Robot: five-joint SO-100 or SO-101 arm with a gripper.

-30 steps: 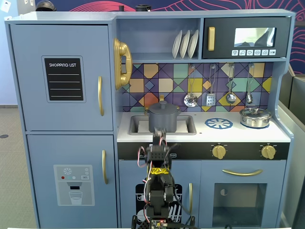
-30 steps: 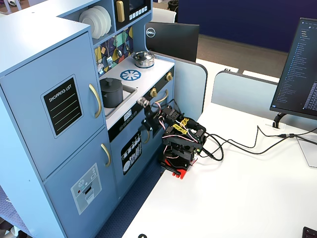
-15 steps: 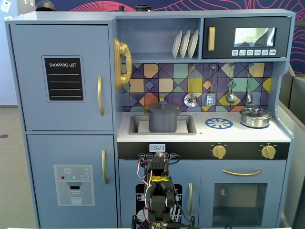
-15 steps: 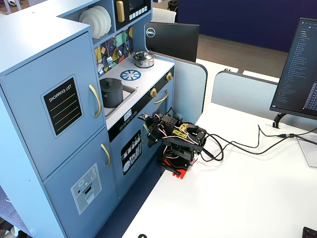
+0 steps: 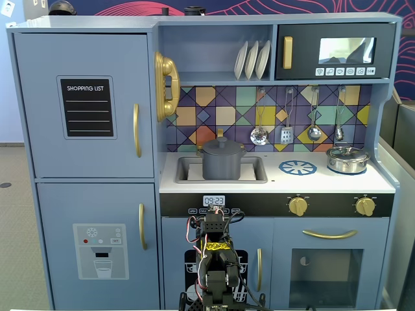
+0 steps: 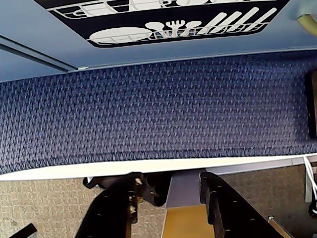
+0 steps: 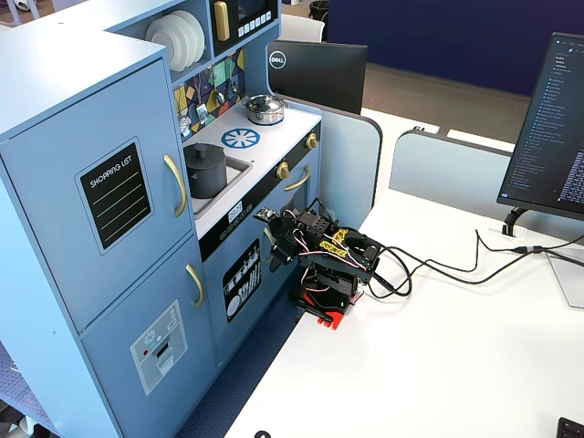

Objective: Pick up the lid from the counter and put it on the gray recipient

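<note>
- "SHOPPING LIST" in white on the black chalkboard panel (image 5: pixel 87 107) of the upper fridge door, also readable in the other fixed view (image 7: pixel 114 194).
- "09:23" on the small clock display (image 5: pixel 214 201) of the black control strip.
- "DELL" logo on the back of the black monitor (image 7: pixel 277 60).

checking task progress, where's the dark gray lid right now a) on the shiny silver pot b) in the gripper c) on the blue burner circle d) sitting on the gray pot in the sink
d: in both fixed views the lid sits on top of the gray pot in the sink, while the gripper is folded low, holding nothing.
</note>
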